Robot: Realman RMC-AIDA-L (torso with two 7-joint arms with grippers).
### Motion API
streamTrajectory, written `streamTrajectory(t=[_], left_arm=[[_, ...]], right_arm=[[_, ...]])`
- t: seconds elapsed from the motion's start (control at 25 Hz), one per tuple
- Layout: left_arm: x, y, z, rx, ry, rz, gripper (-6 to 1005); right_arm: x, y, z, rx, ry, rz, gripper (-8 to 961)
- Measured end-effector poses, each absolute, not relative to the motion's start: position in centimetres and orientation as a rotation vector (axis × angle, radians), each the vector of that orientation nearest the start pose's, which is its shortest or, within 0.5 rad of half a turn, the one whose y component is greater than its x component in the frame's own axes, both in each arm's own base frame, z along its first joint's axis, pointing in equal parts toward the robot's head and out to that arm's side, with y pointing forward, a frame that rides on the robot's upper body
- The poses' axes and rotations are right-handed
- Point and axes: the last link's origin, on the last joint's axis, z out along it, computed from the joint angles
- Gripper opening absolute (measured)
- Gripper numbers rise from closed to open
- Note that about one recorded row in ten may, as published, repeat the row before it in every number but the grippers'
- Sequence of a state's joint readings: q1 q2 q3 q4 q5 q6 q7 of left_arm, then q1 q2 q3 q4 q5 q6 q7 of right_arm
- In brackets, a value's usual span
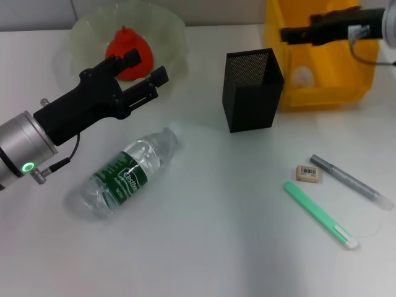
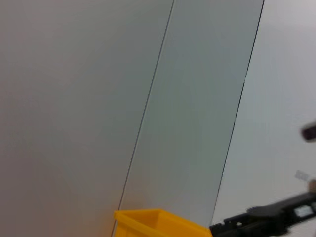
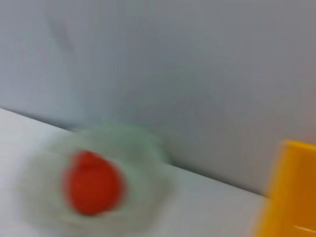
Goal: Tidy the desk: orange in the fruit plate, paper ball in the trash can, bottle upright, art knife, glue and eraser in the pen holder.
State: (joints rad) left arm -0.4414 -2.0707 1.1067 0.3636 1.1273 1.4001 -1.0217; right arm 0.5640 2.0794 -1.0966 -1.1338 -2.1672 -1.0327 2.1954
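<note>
The orange (image 1: 125, 49) sits in the pale-green fruit plate (image 1: 167, 28); the right wrist view shows them blurred, orange (image 3: 92, 182) in plate (image 3: 148, 148). My left gripper (image 1: 147, 65) hangs open and empty over the plate's near rim, just in front of the orange. The bottle (image 1: 125, 174) lies on its side below that arm. The black mesh pen holder (image 1: 250, 90) stands mid-table. A paper ball (image 1: 302, 75) lies in the yellow trash can (image 1: 322, 93), with my right gripper (image 1: 291, 34) above it. The eraser (image 1: 309, 174) lies on the table at the right.
Beside the eraser lie a grey pen-like tool (image 1: 350, 181) and a green stick-like one (image 1: 318, 215); which is the art knife and which the glue I cannot tell. The left wrist view shows wall panels, the trash can's corner (image 2: 158, 222) and the right arm (image 2: 266, 221).
</note>
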Motion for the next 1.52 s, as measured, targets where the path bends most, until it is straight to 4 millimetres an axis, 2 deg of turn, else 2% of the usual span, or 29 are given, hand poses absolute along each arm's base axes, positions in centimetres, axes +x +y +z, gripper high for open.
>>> streamTrajectory(t=[0.12,0.2,0.24,0.4,0.6,0.72,0.8,0.84,0.88,1.2,1.32,1.48,1.52], left_arm=[[-26.1,32.3,-2.2,-2.294,-0.61,-1.134,771],[-26.2,32.3,-2.2,-2.293,-0.61,-1.133,771],[-26.2,32.3,-2.2,-2.294,-0.61,-1.133,771],[-26.2,32.3,-2.2,-2.3,-0.611,-1.13,771],[-26.4,32.5,-2.5,-2.319,-0.638,-1.085,771],[-26.4,32.5,-2.5,-2.319,-0.638,-1.085,770],[-26.3,33.3,-2.4,-2.442,-0.675,-0.952,770],[-26.3,33.3,-2.4,-2.442,-0.675,-0.952,770],[-26.1,33.8,-2.4,-2.507,-0.689,-0.857,770],[-25.0,35.2,-2.7,-2.596,-0.762,-0.643,770],[-23.5,36.5,-4.1,-2.659,-0.814,-0.506,770],[-23.0,36.8,-4.5,-2.674,-0.824,-0.473,769],[-21.7,37.6,-5.1,-2.708,-0.845,-0.389,769]], right_arm=[[20.9,39.8,3.2,-2.419,0.807,0.524,768],[22.5,38.3,3.9,-2.466,0.805,0.678,768],[22.5,38.3,3.9,-2.466,0.805,0.678,768],[24.8,35.9,5.2,-2.529,0.776,0.857,768],[26.6,33.4,6.7,-2.573,0.692,0.988,768],[26.8,32.5,7.0,-2.619,0.664,0.996,768],[26.9,32.1,6.8,-2.664,0.665,0.964,768],[27.0,32.1,6.6,-2.681,0.671,0.944,768],[27.1,32.0,6.5,-2.692,0.676,0.929,768],[27.5,32.2,6.0,-2.686,0.697,0.883,768],[27.7,32.2,5.8,-2.698,0.706,0.853,768],[28.1,32.0,5.7,-2.703,0.72,0.828,768],[28.2,31.9,5.7,-2.701,0.722,0.827,768]])
